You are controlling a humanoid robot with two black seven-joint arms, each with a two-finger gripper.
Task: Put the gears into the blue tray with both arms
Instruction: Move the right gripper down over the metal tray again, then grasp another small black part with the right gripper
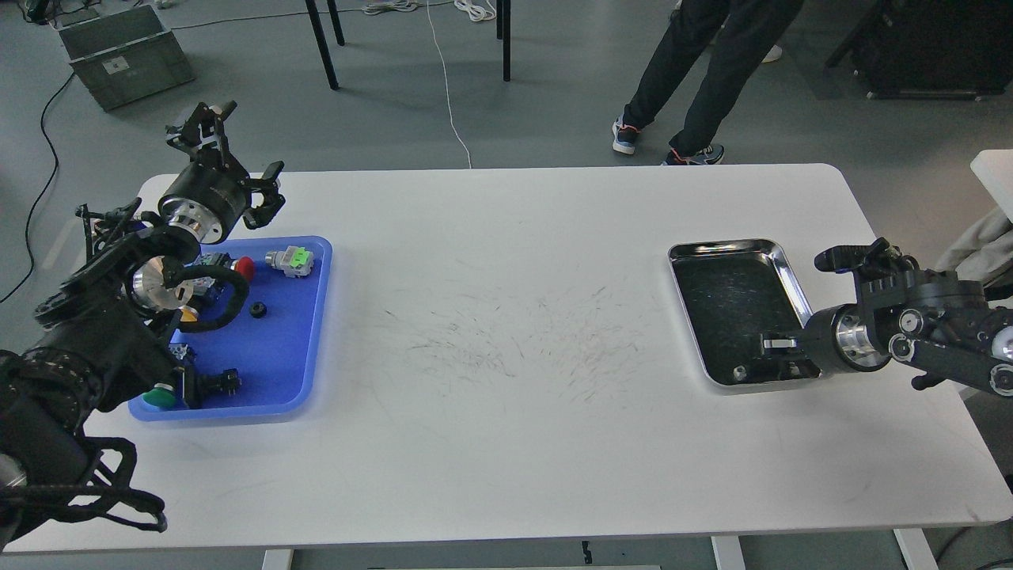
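Left gripper (229, 170) was raised past the far-left corner of the blue tray (313, 332), fingers spread wide, nothing in them. That reads as a release pose, parked clear so the tray stays reachable. One gear (257, 309) lay on the tray floor just below and right of that gripper, near the red button (244, 268) and the green-capped part (290, 261). More button parts sat nearer me in the tray, partly hidden by the arm.

Right gripper (783, 356) was down inside the steel tray (732, 247), at its near-right corner, tips low by the floor. It was set mostly closed, but too dark and end-on to say whether it was clamped on anything. A small round piece (739, 371) lay just left of it; can't confirm it's a gear.

Split makes sense: the right arm works the steel tray on its own side, the left the blue tray.
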